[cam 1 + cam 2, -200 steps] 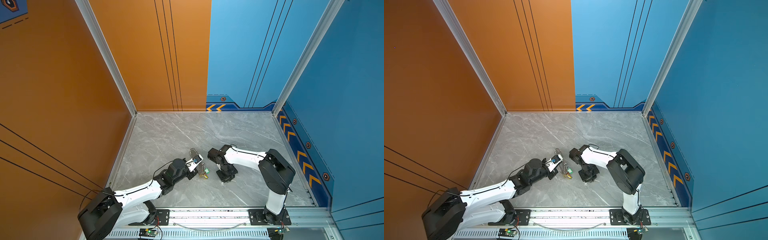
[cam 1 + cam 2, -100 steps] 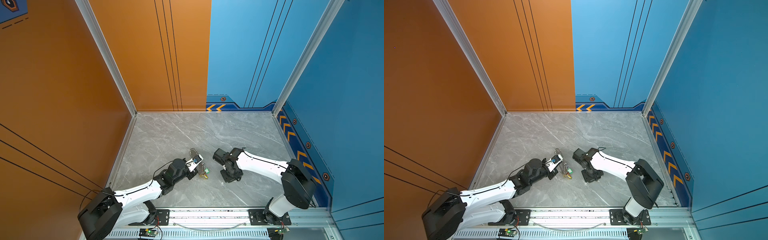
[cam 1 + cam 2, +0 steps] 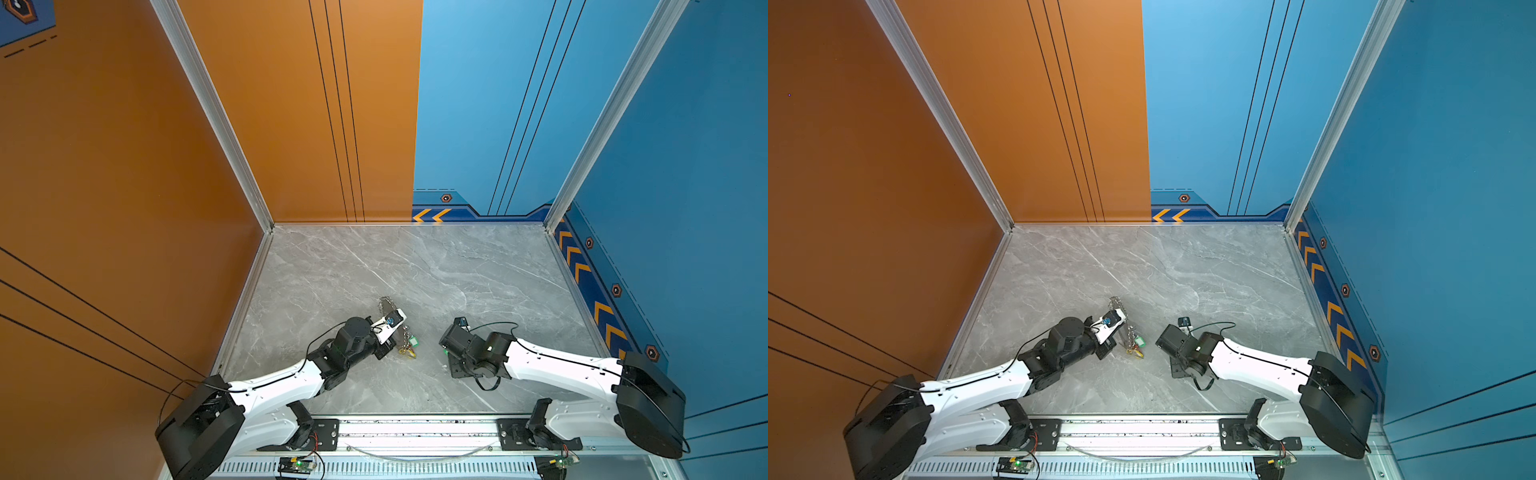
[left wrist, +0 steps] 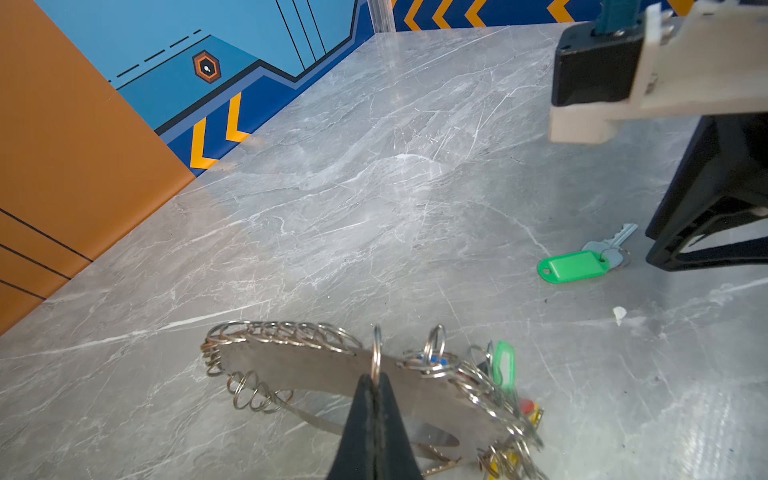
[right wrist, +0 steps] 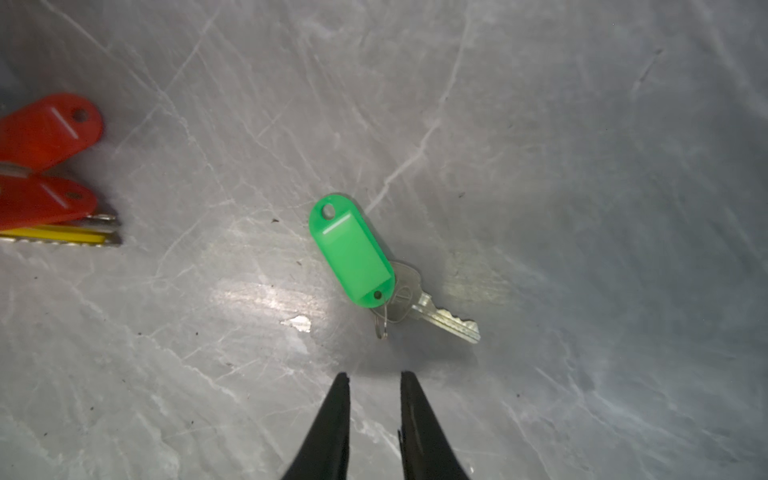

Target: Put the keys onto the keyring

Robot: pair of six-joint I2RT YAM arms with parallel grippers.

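Keyring (image 4: 316, 368): front-centre of counter (image 4: 415, 174), one rim ring clamped in left tool (image 4: 374, 380). Green-tagged key (image 5: 353, 253): flat, loose, bare counter around it, just ahead of right tool (image 5: 372, 376), tips slightly apart. Far counter open to walls.

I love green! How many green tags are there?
2. The loose green tag lies on the table with its key, just ahead of the open right tool. The hanging green tag sits among the keyring's rings. More may hide in that bunch.
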